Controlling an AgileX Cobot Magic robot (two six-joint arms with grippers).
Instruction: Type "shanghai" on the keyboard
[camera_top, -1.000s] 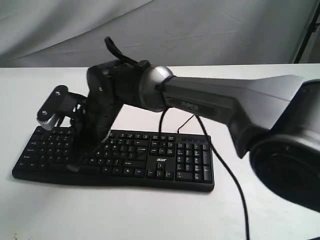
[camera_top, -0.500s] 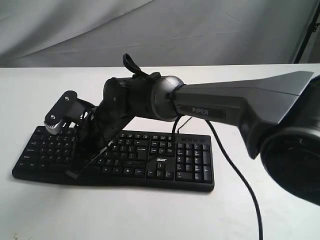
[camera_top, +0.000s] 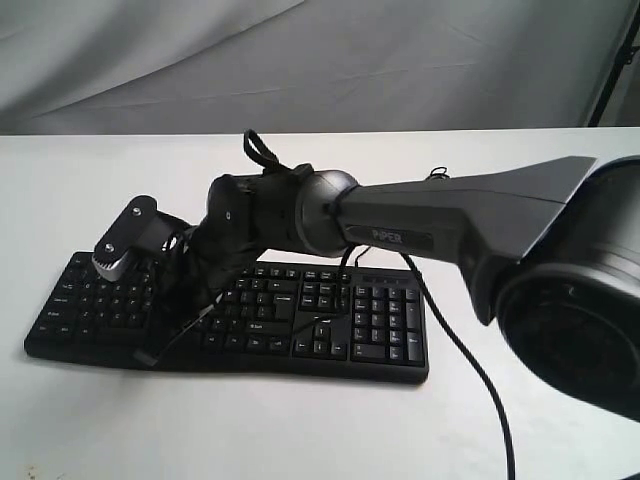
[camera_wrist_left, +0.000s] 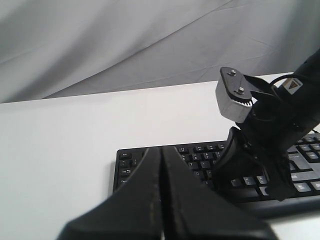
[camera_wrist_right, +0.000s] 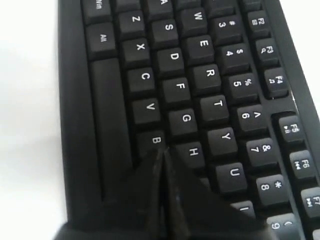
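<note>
Keyboard (camera_top: 330, 335) flat on white tabletop (camera_top: 300, 430); right fingers (camera_wrist_right: 147, 195) clenched to a point over the B (camera_wrist_right: 155, 141)/H (camera_wrist_right: 194, 151) seam, likely an "h" stroke: nudge onto H, press straight down; left fingers (camera_wrist_left: 145, 200) clenched, clear of the keys.

The right arm (camera_top: 470, 200) is showing a long, tapering silver-grey shell, which is carrying a small pale marking (camera_top: 385, 237) too blurred to read and is ending in a rounded silver joint (camera_top: 322, 205) and black wrist housings. A black cable (camera_top: 470, 365) is hanging from it, and a black loop (camera_top: 262, 150) is sticking up. A grey block (camera_wrist_left: 234, 100) is showing two screws. The left hand (camera_wrist_left: 161, 150) and the right hand (camera_wrist_right: 161, 152) are showing matte black fingers pressed along one seam.
</note>
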